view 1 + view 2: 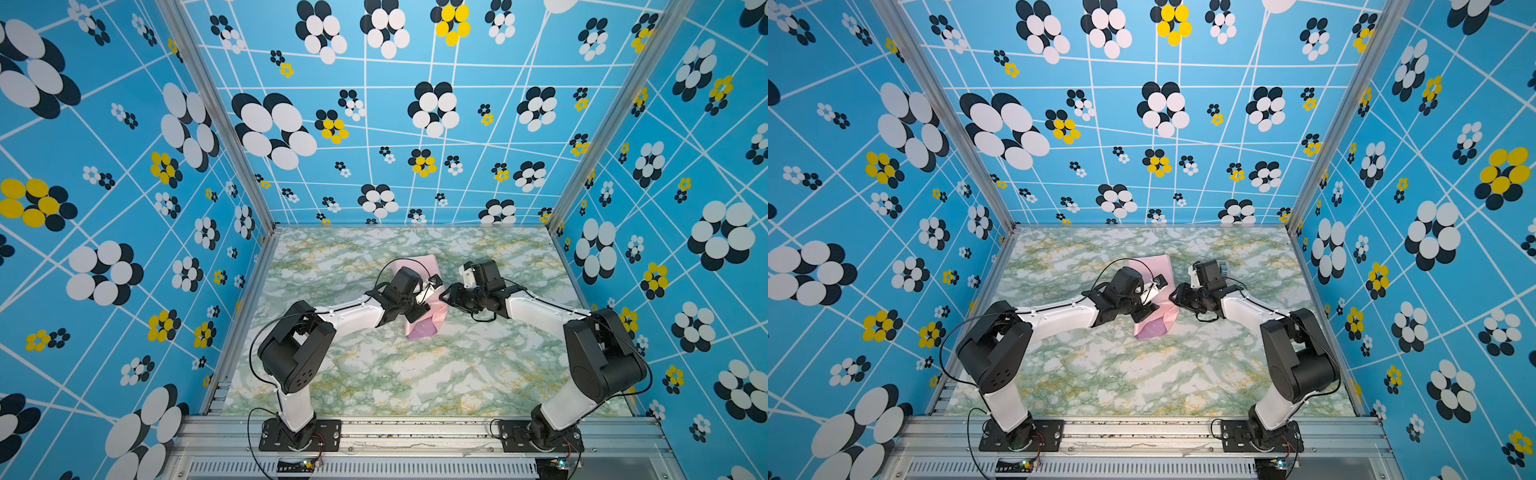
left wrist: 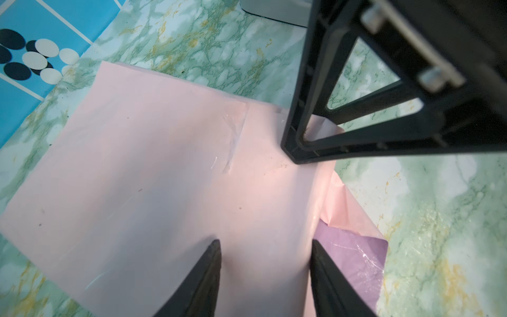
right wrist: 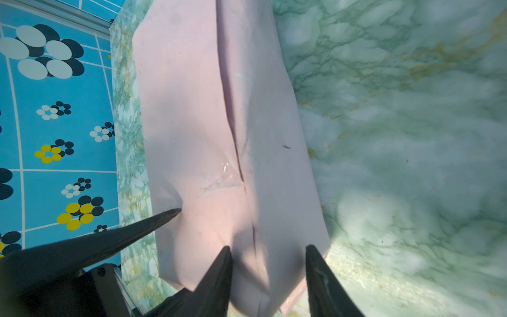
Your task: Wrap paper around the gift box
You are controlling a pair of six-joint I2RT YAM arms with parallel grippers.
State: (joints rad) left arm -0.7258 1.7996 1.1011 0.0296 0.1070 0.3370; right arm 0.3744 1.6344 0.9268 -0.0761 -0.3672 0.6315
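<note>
Your left gripper (image 2: 264, 244) stood half open, one fingertip (image 3: 162, 218) denting the paper (image 2: 164, 178). Your right gripper (image 3: 267, 248) was parted too, tips at that paper's end.

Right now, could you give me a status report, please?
Left gripper and right gripper open, over the paper. Tape on seam, near end unfolded; gift box unseen. Grippers close together.

The paper (image 2: 164, 178) is thin and matt, pale pink outside and lilac inside, softly creased. Clear tape (image 2: 233, 131) on it is glossy and wrinkled. The desk (image 1: 415, 374) wears a smooth, faintly shiny marble-print film. The left tool (image 2: 264, 244) is matt black plastic. The frame rail (image 1: 415, 428) at the desk's front is bare metal.
</note>
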